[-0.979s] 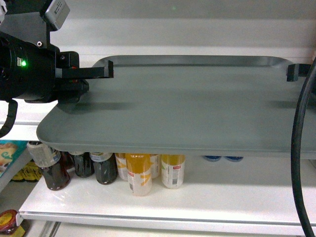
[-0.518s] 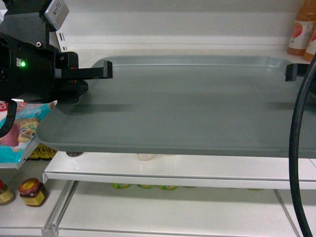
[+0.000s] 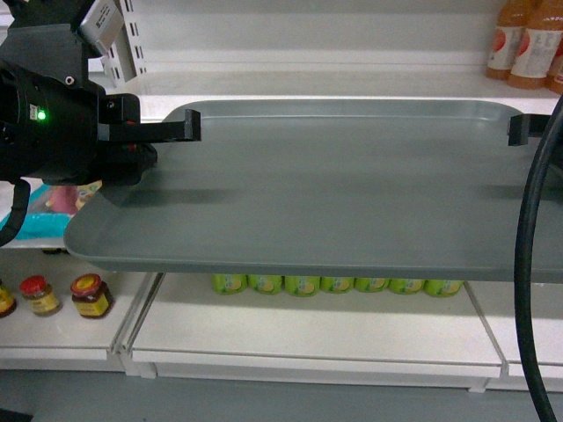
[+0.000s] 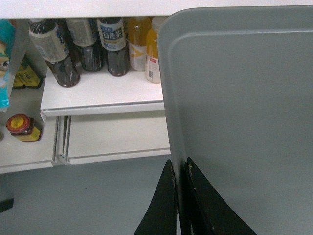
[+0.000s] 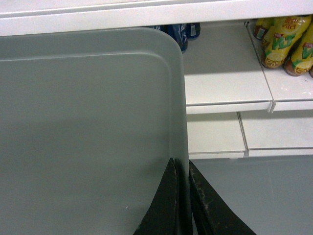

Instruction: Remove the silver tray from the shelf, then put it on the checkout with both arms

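Now clear of the shelf: the silver tray (image 3: 325, 189) hangs level in front of it, carried by both arms.

Compared with a second ago, the shelf (image 3: 308, 345) boards and bottles behind the silver tray have slid upward and away, so the lift-off looks done; the checkout is not in view. The left gripper (image 4: 178, 196) pinches the tray's left rim, the right gripper (image 5: 180, 198) its right rim. Matte grey metal, rounded corners, low raised lip; white painted boards below hold yellow-green cans (image 3: 334, 285).
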